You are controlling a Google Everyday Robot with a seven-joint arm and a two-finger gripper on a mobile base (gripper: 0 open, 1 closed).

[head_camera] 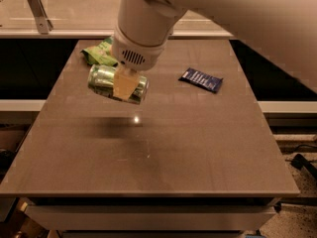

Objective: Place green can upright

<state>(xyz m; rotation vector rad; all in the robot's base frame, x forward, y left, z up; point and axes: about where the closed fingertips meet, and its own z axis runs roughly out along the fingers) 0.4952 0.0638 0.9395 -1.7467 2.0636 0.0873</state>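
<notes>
The green can is shiny green with silver ends and lies on its side in the air, well above the brown table. My gripper hangs from the white arm at the upper middle and is shut on the can's middle. One pale finger covers the can's front. The can's shadow falls on the table below it.
A crinkled green snack bag lies at the table's far left, partly behind the arm. A dark blue snack packet lies at the far right. A ledge with a metal bracket runs behind the table.
</notes>
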